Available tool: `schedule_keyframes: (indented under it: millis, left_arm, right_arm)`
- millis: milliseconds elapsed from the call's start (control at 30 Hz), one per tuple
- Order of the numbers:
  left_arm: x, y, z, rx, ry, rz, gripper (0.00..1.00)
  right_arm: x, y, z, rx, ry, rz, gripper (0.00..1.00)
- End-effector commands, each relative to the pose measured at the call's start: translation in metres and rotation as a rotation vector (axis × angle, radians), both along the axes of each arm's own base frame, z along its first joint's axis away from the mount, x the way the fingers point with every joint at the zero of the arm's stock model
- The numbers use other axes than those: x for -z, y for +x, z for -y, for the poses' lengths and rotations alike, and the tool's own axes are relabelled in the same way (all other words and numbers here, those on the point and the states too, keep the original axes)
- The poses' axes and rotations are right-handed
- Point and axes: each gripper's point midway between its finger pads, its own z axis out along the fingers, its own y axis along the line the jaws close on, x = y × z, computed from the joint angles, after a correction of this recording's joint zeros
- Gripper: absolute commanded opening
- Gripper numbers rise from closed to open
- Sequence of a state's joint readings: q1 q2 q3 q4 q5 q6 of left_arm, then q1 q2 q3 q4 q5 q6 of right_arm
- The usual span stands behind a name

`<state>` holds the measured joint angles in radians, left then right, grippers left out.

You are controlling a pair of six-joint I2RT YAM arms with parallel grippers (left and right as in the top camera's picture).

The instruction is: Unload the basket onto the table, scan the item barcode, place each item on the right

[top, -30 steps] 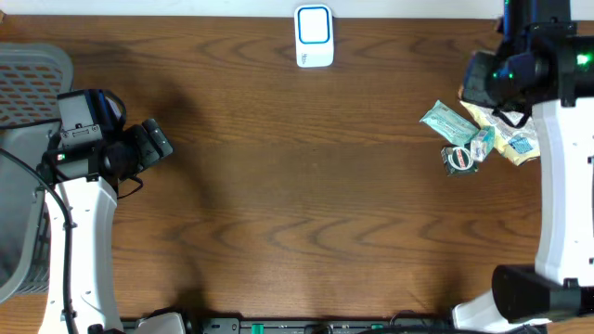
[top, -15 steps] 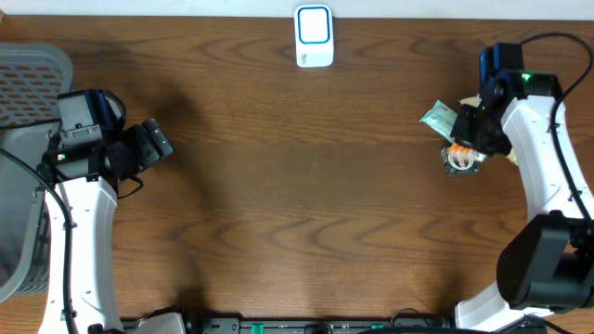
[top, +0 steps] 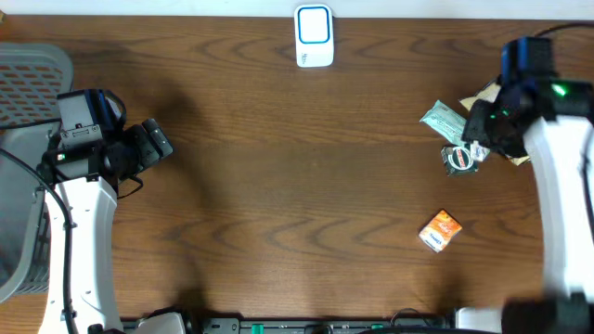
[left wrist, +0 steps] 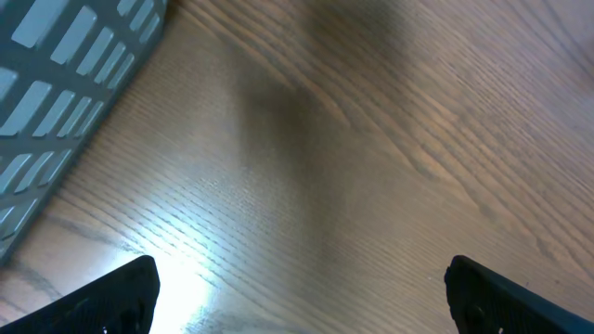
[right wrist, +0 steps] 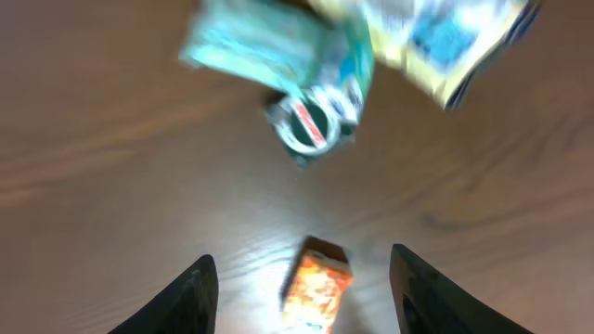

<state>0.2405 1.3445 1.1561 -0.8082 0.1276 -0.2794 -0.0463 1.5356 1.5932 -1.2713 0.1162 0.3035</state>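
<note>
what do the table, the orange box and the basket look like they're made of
The table looks like wood or wood-look laminate: dark brown, with clear grain and a soft sheen under the light. The orange box is probably printed cardboard, going by its flat faces and crisp edges. The basket is likely moulded plastic: matte grey, with a regular slotted grid.

Worktop (top: 297,186): dark brown wood grain, running left to right, with a soft sheen. Grey slotted basket (top: 28,83) sits at the left edge, partly out of frame. Soft shadow patch on the far-left surface. Bright glare on the grain in both wrist views.
</note>
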Motion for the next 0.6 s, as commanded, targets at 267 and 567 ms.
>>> schedule_keyframes:
  millis: [267, 567]
  left_arm:
    - [-0.009, 0.002, -0.003, 0.007, 0.021, 0.019, 0.98]
    - [-0.009, 0.002, -0.003, 0.007, 0.021, 0.019, 0.98]
  right_arm:
    - [-0.189, -0.164, -0.014, -0.067, -0.051, 0.727, 0.99]
    - [-0.172, -0.263, 0.016, 0.055, -0.178, 0.783, 0.99]
